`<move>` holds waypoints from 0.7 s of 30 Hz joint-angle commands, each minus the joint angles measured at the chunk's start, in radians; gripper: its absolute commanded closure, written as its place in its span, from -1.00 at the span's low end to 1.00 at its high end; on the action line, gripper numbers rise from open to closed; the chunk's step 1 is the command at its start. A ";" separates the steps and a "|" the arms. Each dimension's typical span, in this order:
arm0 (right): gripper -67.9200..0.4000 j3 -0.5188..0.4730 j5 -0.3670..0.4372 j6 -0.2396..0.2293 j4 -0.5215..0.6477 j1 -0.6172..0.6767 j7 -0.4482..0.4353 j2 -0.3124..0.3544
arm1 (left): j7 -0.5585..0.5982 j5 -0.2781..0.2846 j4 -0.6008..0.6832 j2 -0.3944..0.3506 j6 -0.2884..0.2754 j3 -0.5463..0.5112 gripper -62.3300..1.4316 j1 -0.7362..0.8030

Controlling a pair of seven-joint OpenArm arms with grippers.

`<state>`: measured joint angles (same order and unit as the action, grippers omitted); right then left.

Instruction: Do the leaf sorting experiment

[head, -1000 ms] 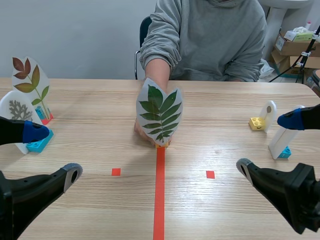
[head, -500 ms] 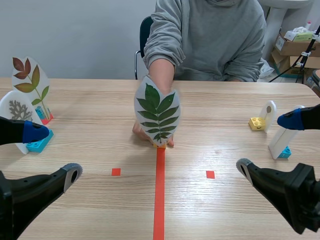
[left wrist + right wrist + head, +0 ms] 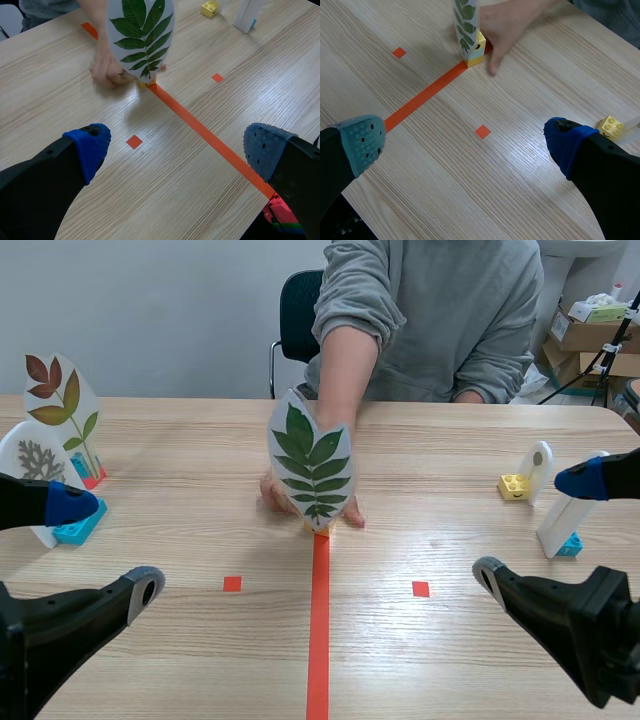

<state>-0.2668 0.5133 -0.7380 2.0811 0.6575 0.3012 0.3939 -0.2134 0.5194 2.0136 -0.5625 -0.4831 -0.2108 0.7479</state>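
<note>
A white leaf-shaped card with a green compound leaf (image 3: 312,465) stands upright on a small yellow brick (image 3: 475,52) partway along the orange tape line. A person's hand (image 3: 275,495) rests behind the card, touching its base. In the left wrist view the card (image 3: 140,35) stands well ahead of my left gripper (image 3: 177,150), which is open with nothing in it. My right gripper (image 3: 465,142) is open too, and the card (image 3: 465,20) stands far ahead of it. Both grippers (image 3: 100,548) (image 3: 535,528) hang well above the table's front.
At the left stand a card with red-brown leaves (image 3: 62,405) and a white card with a grey sprig (image 3: 35,465) on a blue brick. At the right, two white cards stand on a yellow brick (image 3: 515,485) and a blue brick (image 3: 570,545).
The person has shifted the green leaf card slightly left and set it more upright, and the arm has swung to the right. Neither gripper has moved.
</note>
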 commanded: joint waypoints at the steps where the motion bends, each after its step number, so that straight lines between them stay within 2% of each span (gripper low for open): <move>1: -0.96 -0.013 0.011 -0.008 -0.002 -0.001 -0.008 0.013 | 0.010 -0.005 0.003 0.006 -0.002 -0.004 -0.83 -0.003; 21: -0.96 -0.013 0.011 -0.008 -0.002 -0.001 -0.008 0.013 | -0.023 -0.015 0.003 0.019 -0.002 -0.004 -0.83 -0.003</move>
<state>-0.2668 0.5133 -0.7380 2.0811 0.6575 0.3012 0.3939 -0.2504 0.4950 2.0136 -0.5484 -0.4831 -0.2108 0.7479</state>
